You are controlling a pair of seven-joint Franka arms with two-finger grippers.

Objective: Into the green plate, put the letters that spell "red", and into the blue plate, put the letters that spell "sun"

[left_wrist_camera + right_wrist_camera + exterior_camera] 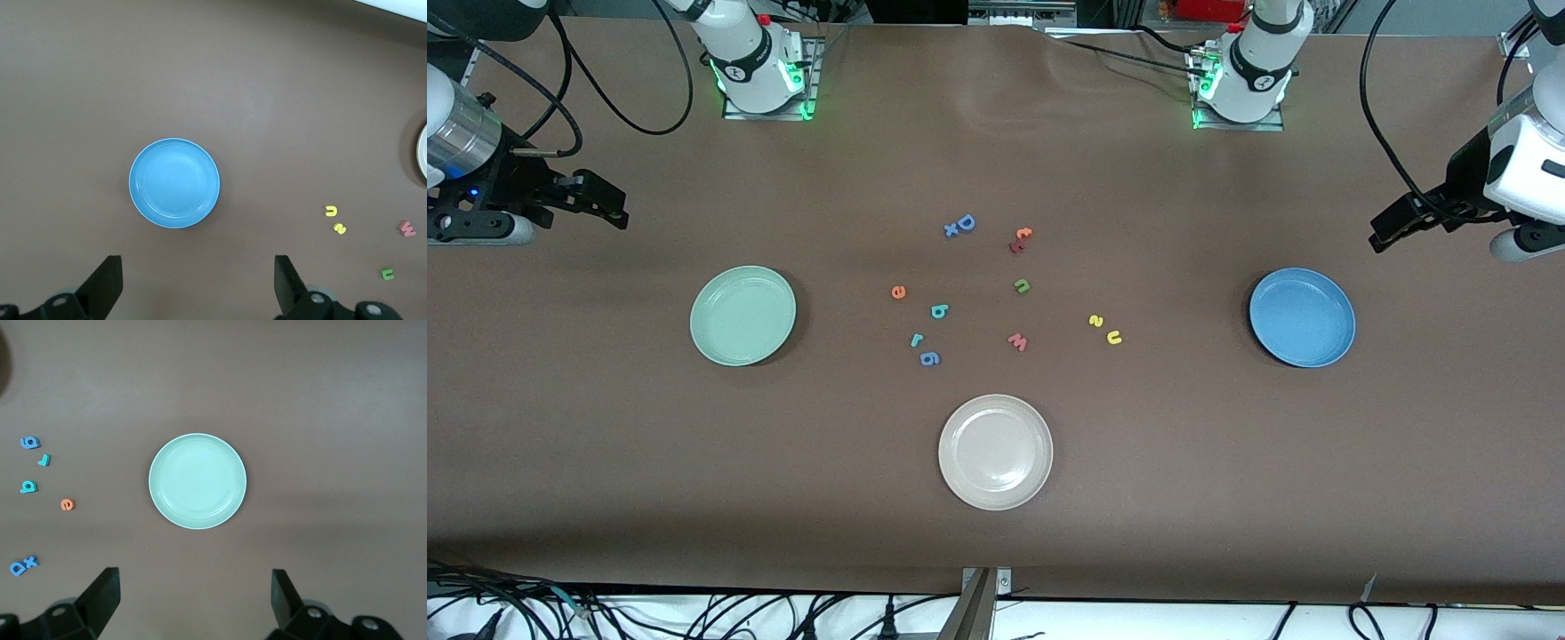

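With both the left gripper (1392, 233) at the frame's right edge and the right gripper (605, 206) at its left edge spread wide and empty, the risk is grabbing the blue "6" (930, 358) at centre instead of the teal "d" (939, 311) just above it, spoiling "red" for the green plate (743, 316) at centre left.

Beige plate (995, 452); pink w (1017, 341), blue 6 (930, 358), blue D (965, 222) lie apart.
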